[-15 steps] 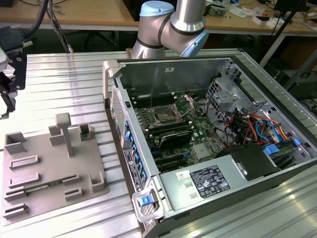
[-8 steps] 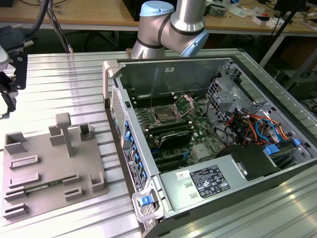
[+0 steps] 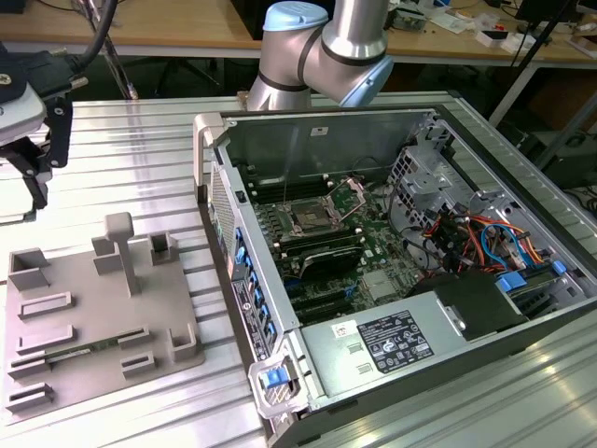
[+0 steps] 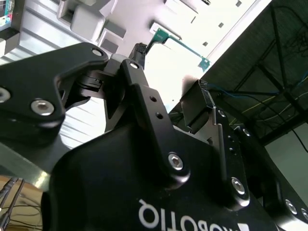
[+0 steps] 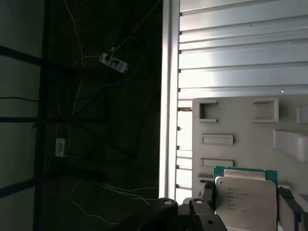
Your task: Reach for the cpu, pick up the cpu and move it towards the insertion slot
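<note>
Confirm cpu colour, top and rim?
The cpu has a silvery-grey metal top with a green rim, best seen in the first wrist view.

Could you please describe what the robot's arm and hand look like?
The arm is a silver metal tube with rounded joints and light blue caps. The hand is matte black, with angular linked fingers fastened by silver bolts and white lettering on its body. A black cable runs to it in the exterior view.

Ribbed aluminium table (image 3: 131,140), bright glare; cluttered wooden workbench (image 3: 177,23) behind; dark space (image 5: 96,144) beyond table edge.
</note>
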`<state>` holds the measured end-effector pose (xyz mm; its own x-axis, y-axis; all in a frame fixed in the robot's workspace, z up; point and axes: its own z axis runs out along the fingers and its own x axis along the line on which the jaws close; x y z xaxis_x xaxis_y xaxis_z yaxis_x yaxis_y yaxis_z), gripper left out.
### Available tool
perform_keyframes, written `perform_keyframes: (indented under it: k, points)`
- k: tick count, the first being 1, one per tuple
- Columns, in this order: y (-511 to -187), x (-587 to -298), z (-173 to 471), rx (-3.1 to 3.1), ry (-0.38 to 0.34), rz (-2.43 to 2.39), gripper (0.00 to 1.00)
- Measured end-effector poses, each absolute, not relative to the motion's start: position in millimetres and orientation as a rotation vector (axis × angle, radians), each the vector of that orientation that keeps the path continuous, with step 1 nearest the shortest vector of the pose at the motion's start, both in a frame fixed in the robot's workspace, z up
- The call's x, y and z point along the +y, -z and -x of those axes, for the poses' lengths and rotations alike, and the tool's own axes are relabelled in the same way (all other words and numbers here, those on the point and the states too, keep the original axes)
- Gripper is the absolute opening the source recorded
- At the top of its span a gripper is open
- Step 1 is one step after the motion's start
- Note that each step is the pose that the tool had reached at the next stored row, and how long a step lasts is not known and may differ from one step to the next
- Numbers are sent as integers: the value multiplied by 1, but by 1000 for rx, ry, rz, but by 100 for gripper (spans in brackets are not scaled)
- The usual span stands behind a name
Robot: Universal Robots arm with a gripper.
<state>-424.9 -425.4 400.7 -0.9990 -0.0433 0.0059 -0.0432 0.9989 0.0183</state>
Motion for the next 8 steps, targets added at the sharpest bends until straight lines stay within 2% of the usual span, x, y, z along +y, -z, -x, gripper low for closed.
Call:
perform_keyframes:
  k: [8]
  points:
    - [-400,-425,417,-3135,28,-68,55]
